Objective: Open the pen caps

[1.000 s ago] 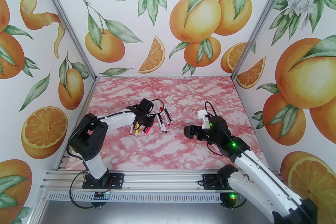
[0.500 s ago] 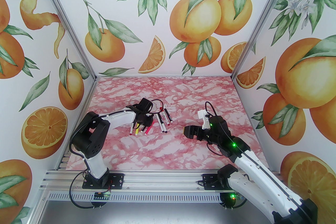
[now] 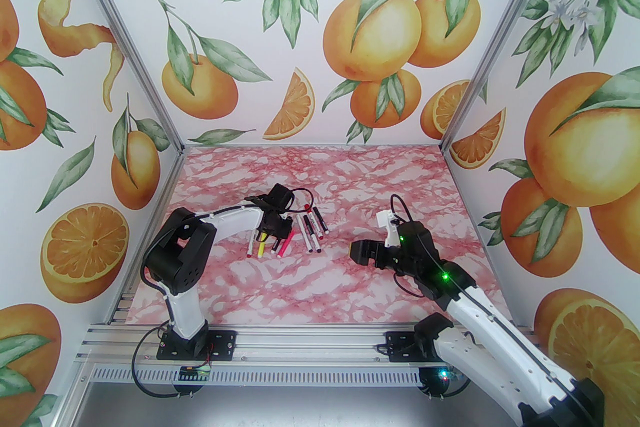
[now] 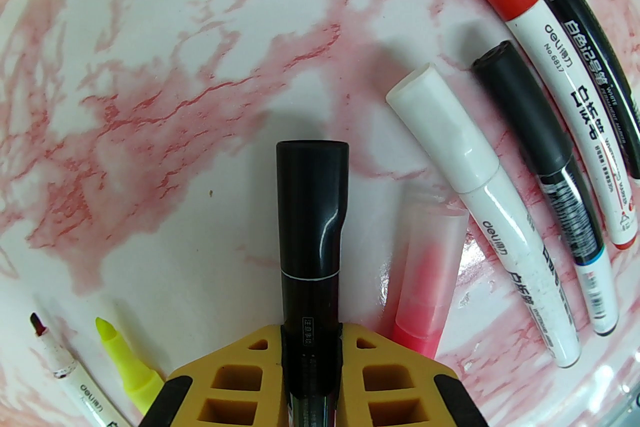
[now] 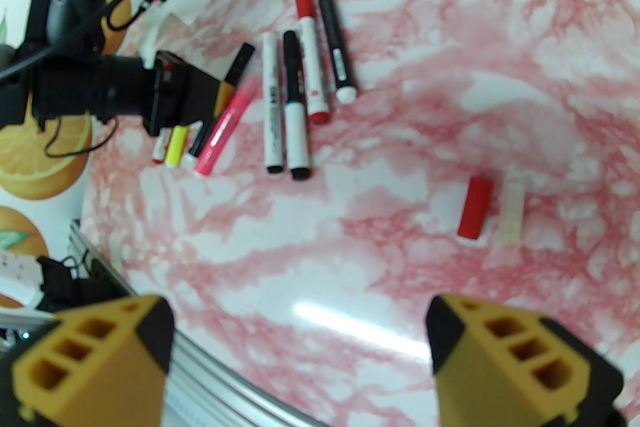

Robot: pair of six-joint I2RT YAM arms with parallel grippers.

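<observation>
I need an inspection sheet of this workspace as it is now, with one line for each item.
Surface: pink marble table, no spills seen.
Job's things: black cap on the gripped black marker; pink highlighter and white-capped marker capped; yellow highlighter uncapped; red cap and translucent cap lie loose.
Clutter: nothing seen.
Claws: left claw shut on the black marker; right claw open, empty.
Cables: black cable loops at the left wrist.
Surroundings: orange-print walls.
</observation>
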